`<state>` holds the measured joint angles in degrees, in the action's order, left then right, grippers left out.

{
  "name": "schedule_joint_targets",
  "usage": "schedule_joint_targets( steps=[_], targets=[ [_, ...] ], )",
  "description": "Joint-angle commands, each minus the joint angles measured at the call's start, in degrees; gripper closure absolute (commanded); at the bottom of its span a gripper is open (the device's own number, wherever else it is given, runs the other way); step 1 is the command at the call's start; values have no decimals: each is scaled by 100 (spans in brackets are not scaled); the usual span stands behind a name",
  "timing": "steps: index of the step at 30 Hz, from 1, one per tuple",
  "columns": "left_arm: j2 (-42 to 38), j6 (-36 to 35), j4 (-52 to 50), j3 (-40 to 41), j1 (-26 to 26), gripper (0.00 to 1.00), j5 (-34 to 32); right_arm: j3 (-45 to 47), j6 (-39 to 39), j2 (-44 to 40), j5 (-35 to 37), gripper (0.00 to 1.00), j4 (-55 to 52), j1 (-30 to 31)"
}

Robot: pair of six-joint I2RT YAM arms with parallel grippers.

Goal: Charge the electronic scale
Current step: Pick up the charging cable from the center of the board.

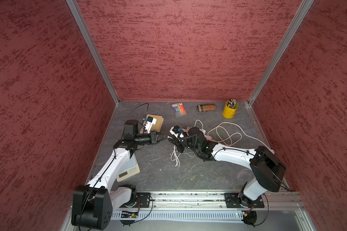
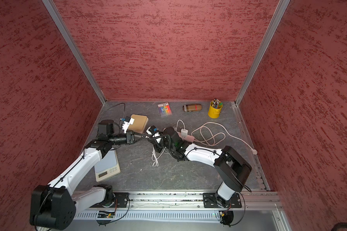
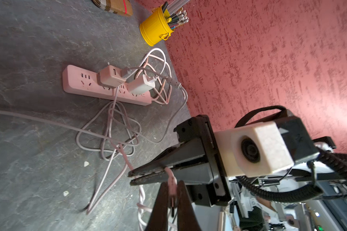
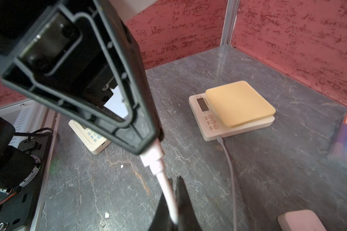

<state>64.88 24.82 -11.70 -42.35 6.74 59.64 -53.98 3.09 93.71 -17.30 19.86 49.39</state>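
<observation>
Scale (image 1: 128,172): nearest item, half under the left arm (image 1: 116,160); its side port looks empty in the right wrist view.

Just beyond the scale, the left gripper (image 4: 146,146) is closing on the white plug (image 4: 152,158). The right gripper (image 3: 131,178) is pinched on the cable (image 4: 168,192) directly behind it. This is probably a handover, so the plug can be aimed at that port.

Farther from the scale: second scale (image 4: 238,104), cable already in; power strip (image 3: 78,84).

Grey stone-look table (image 1: 188,176), red textured walls (image 1: 188,50).
</observation>
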Motion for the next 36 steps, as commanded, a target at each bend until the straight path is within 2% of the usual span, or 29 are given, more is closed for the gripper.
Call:
schedule_joint_targets(
  steps=[1,2,6,10,16,30,34,36],
  targets=[
    [16,-21,23,-98,-23,100,97,-202,-103,66,68,100,29,-12],
    [7,-13,-6,-105,-40,100,80,-193,-83,59,78,100,28,-12],
    [-2,14,-238,-199,-101,100,-12,-94,39,-88,411,78,36,-8],
    [32,84,-433,-260,-156,100,-15,-78,373,-272,652,68,51,-1],
    [7,259,-441,-257,-161,100,-4,-250,989,-268,618,76,-84,50],
    [67,209,-764,-379,-154,100,5,-453,1441,-214,375,75,-122,250],
    [68,189,-800,-377,-160,100,-5,-500,1475,-199,354,72,-127,273],
    [77,174,-832,-371,-157,100,-17,-500,1494,-195,322,76,-105,286]
  ],
)
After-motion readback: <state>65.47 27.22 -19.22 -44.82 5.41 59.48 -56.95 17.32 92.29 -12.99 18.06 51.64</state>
